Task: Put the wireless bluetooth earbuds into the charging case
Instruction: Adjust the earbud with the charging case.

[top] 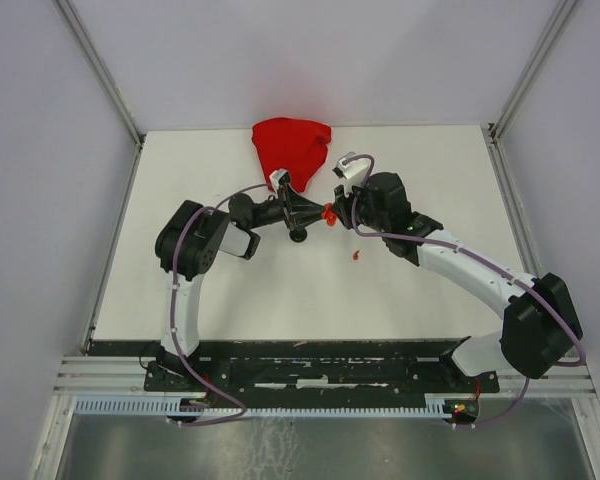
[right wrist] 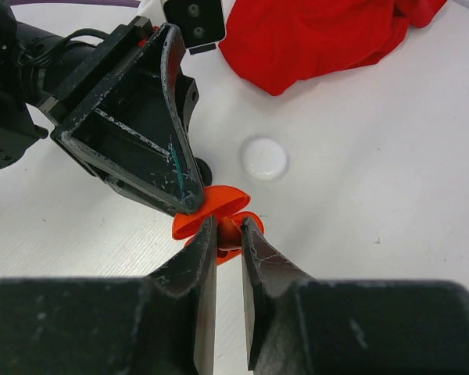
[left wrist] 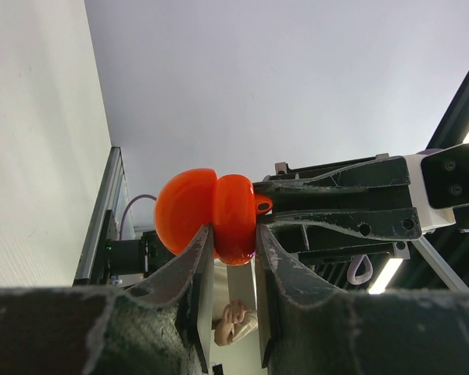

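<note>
**Red earbud at the mouth of the red case, both end effectors clamped**

- Left end effector (left wrist: 233, 242): closed on the glossy red clamshell charging case (left wrist: 189, 209). The case is held in the air over the middle of the white tabletop (right wrist: 391, 195), somewhat toward the far edge.
- Right end effector (right wrist: 229, 223): pinched down on a small red piece, taken to be a red stemmed earbud (right wrist: 230, 237). Its stem axis is hidden by the fingers and cannot be told.
- Key relation: the two end effectors are met tip to tip, left coming from the left edge side and right from the right edge side. The held earbud is touching the case at the gap between its two spread halves. The right arm is the one on the earbud, so the seating push is judged to run from right to left, into the case.
- Whether the earbud is already seated in a socket cannot be seen, and the case interior is hidden in all views.
- A second small red earbud (top: 356, 256) is lying loose on the tabletop, on the near-edge side of the case and apart from it.
- A white round disc-like case (right wrist: 263, 158) is lying shut on the tabletop beyond the held case, contents unseen.
- A crumpled red cloth (right wrist: 320, 35) is lying at the far edge, not involved.
</note>
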{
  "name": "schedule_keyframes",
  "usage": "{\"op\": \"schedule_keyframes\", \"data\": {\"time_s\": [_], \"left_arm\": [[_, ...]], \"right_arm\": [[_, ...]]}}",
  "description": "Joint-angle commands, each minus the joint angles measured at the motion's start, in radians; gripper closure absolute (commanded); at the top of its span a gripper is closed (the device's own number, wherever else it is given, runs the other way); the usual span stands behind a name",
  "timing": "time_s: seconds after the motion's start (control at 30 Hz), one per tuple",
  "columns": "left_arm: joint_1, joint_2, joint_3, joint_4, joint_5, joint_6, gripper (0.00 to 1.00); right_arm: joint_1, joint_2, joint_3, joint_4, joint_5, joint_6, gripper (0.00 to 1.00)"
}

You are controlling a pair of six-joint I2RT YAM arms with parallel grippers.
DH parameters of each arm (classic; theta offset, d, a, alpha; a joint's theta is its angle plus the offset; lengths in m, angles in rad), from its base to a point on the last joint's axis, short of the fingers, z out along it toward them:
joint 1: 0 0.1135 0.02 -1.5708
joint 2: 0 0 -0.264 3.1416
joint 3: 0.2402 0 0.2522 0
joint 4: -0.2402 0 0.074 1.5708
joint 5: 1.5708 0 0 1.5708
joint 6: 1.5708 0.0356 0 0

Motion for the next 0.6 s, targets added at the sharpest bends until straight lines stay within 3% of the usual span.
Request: {"op": "schedule_keyframes", "data": {"time_s": [0.0,0.57], "left_arm": [[0.006,-0.033,0.013,0.122,0.002,0.043,0.97],[0.005,-0.085,0.030,0.122,-0.008,0.033,0.97]], "right_arm": [[0.005,-0.028,0.011,0.022,0.016,-0.007,0.87],[0.005,-0.010,0.013,0.017,0.009,0.002,0.87]]}}
